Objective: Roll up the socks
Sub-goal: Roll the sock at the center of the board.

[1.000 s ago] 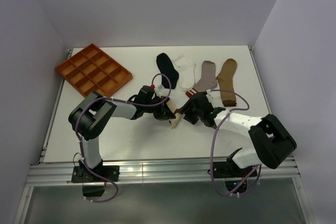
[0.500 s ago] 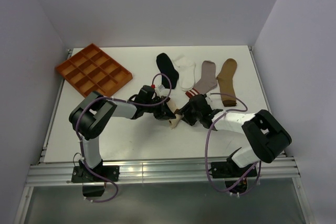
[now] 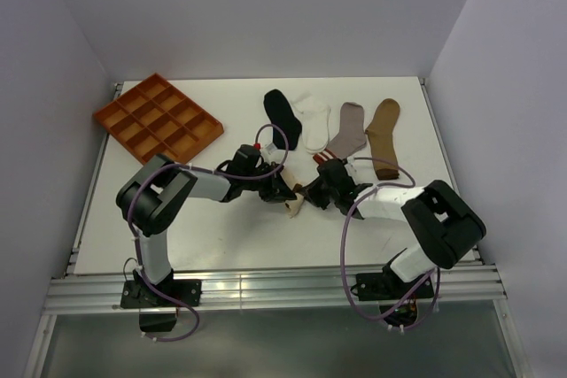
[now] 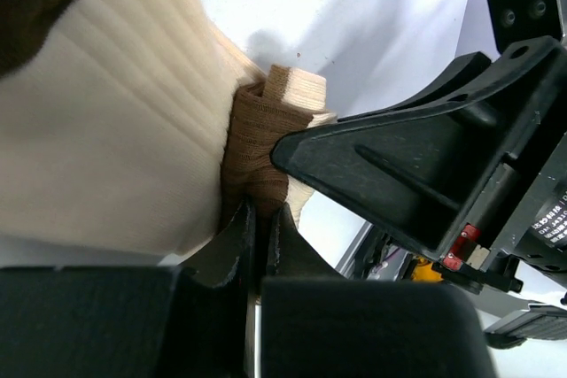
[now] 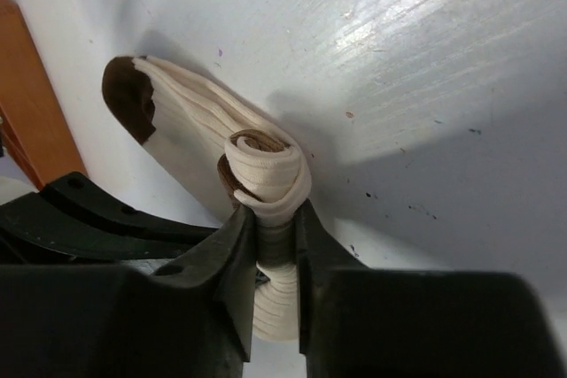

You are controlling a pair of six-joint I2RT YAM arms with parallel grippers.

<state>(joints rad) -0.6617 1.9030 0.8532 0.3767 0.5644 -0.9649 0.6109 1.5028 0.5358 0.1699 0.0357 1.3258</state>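
The cream sock with brown bands lies mid-table between both grippers, its cuff end wound into a roll and its brown toe flat on the table. My left gripper is shut on the sock's brown band; from above the left gripper sits at the sock's left side. My right gripper is shut on the roll, its fingers pressing both sides; from above the right gripper meets the sock from the right. The black, white, grey and tan socks lie flat behind.
An orange compartment tray sits at the back left of the white table. The row of flat socks lies just behind the two grippers. The right gripper's black body fills the right of the left wrist view.
My right gripper has closed onto the rolled end of the cream sock and shifted slightly left toward the left gripper. The left gripper has stayed shut in place.
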